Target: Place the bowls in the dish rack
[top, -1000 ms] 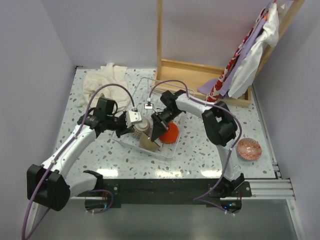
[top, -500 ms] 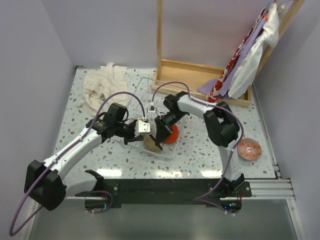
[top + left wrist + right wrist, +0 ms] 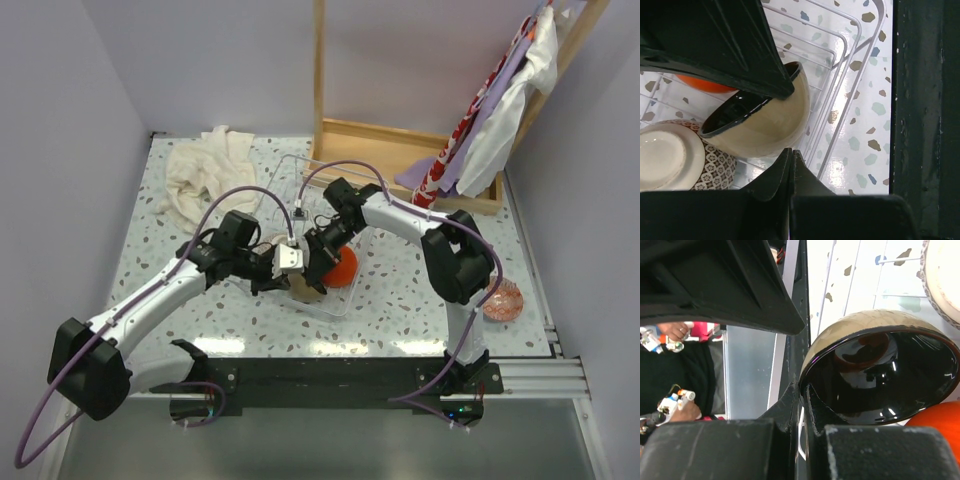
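Note:
The dish rack of thin clear bars sits mid-table. A tan bowl with a glossy black inside stands on edge in it. My right gripper is shut on the bowl's rim; the right wrist view shows my fingers pinching the rim of that bowl. My left gripper is shut and empty, its tips just below the tan bowl. An orange bowl lies behind it. A brown-patterned bowl with a pale foot ring lies upside down beside it.
A reddish patterned bowl sits on the table at the right, partly behind my right arm. A crumpled cream cloth lies at the back left. A wooden frame with hanging cloths stands at the back right.
My left arm has moved right and nearer, its shut gripper now against the tan bowl. My right gripper has kept hold of the tan bowl and barely moved.

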{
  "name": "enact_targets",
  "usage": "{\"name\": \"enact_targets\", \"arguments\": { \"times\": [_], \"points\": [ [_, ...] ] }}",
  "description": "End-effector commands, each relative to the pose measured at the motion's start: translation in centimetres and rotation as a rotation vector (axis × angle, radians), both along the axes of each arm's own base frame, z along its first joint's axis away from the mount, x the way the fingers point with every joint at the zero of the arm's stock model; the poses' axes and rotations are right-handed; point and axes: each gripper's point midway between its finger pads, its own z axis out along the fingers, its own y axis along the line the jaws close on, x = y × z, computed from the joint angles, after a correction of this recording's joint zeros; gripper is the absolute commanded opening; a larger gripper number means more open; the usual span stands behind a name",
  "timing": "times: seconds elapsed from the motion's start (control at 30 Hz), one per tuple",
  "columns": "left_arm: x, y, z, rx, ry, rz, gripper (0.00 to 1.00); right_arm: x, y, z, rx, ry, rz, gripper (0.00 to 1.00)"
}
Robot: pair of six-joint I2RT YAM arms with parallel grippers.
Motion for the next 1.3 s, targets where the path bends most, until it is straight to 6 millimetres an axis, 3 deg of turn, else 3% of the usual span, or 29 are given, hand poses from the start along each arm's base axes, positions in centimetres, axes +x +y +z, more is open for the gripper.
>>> {"name": "enact_targets", "arguments": {
  "times": [0.0,0.13,0.4,0.7,0.9,1.17,1.27],
  "points": [
    [-0.7,-0.5,0.2,-0.031,0.002,-0.025,0.0,2.7,-0.7,-3.7,-0.129,-0.166,-0.061,0.0],
    [-1.2,-0.4,-0.6,-0.025,0.017,-0.032,0.0,3.3,-0.8,-3.4,-0.132,-0.195,-0.07,0.0],
    [0.4,-1.3,-1.5,-0.027,-0.002,-0.004,0.0,4.2,-1.3,-2.7,-0.152,-0.218,-0.076,0.0],
    [3.4,-3.3,1.4,-0.089,-0.046,0.038,0.0,5.3,-2.3,-2.2,-0.182,-0.24,-0.107,0.0],
    [4.6,-4.3,2.0,-0.123,-0.052,0.064,0.0,6.7,-3.4,-2.5,-0.237,-0.287,-0.165,0.15],
    [5.7,-5.5,2.2,-0.157,-0.045,0.074,0.0,9.3,-5.8,-0.7,-0.327,-0.494,-0.248,0.38],
    [6.2,-6.1,2.4,-0.17,-0.053,0.077,0.0,9.4,-6.4,0.0,-0.344,-0.535,-0.265,0.41]
  ]
}}
